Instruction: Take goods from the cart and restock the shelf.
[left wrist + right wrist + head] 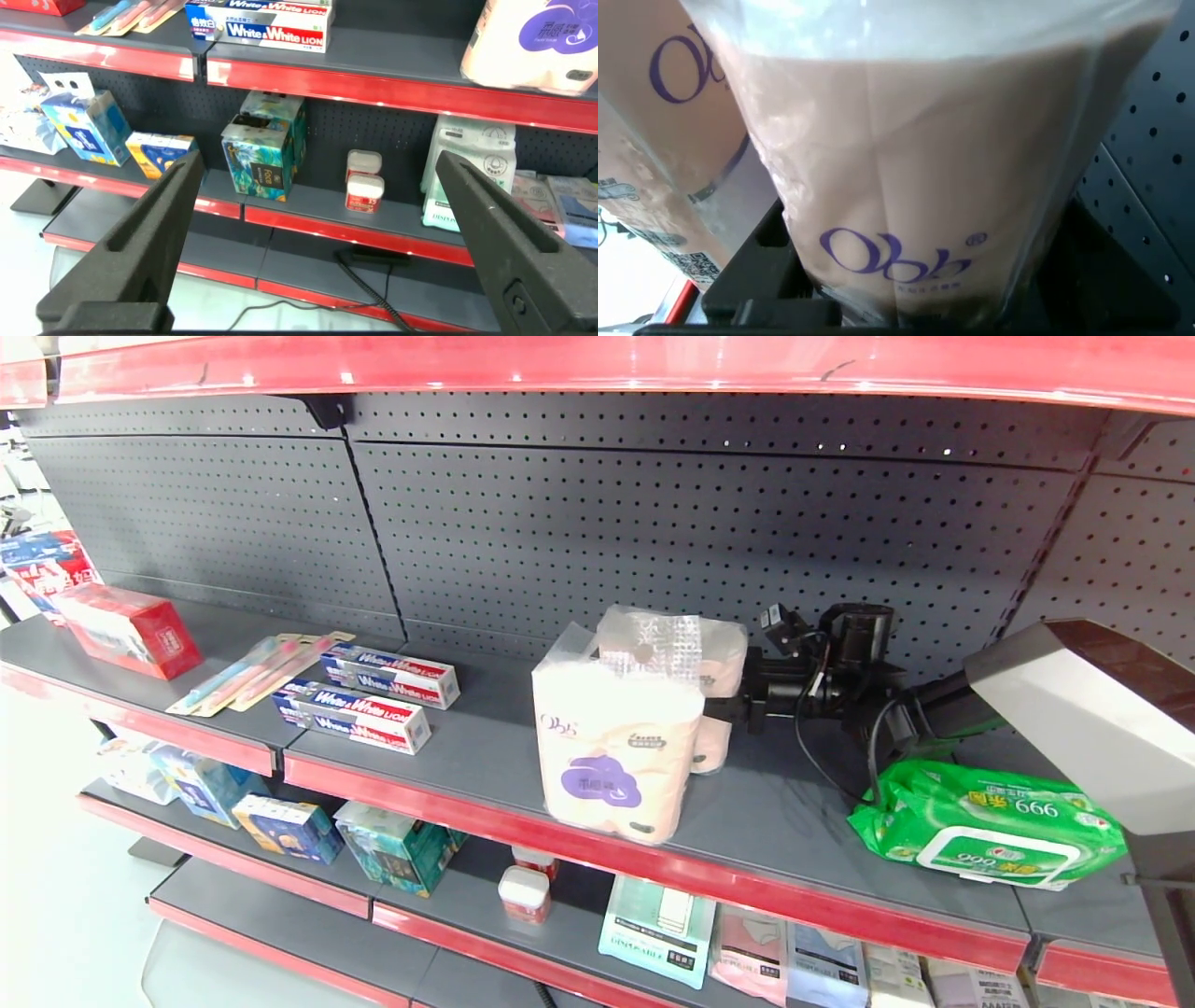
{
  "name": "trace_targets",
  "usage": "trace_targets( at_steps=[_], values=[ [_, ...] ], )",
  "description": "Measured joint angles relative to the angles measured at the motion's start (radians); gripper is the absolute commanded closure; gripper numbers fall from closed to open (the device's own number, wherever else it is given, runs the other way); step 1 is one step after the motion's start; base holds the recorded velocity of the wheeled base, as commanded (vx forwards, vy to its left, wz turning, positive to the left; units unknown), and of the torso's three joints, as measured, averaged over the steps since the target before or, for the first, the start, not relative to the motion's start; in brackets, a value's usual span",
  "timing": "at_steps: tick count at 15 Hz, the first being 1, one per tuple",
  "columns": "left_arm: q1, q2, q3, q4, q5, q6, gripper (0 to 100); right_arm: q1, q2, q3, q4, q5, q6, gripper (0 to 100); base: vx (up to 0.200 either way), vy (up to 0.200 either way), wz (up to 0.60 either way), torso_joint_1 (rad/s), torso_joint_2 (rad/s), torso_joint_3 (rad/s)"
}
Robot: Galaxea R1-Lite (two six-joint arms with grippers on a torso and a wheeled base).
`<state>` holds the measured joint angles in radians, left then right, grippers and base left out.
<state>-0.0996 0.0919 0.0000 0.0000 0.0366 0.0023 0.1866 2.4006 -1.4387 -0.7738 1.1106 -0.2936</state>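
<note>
left gripper (320,168): my fingers spread wide, holding nothing, facing the lower tiers. shelf (485,747), left to right: red box (131,630); toothbrushes (252,672); two toothpastes (373,700); roll pack (621,737), upright at the front edge; right gripper (738,705), my fingers clamped on a second pack behind it; wipes (990,821), lying flat.

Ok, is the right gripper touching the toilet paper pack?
Touching. The right wrist view shows the toilet paper pack wedged between the dark fingers of the right gripper, its wrap pressed against both.
</note>
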Motion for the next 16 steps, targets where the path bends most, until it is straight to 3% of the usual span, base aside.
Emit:
trace_targets(
  at_steps=[16],
  values=[
    [0.000, 0.000, 0.000, 0.000, 0.000, 0.000, 0, 0.019, -0.001, -0.003, 0.000, -0.003, 0.003, 100, 0.000, 0.000, 0.00, 0.000, 0.00, 0.000]
  ],
)
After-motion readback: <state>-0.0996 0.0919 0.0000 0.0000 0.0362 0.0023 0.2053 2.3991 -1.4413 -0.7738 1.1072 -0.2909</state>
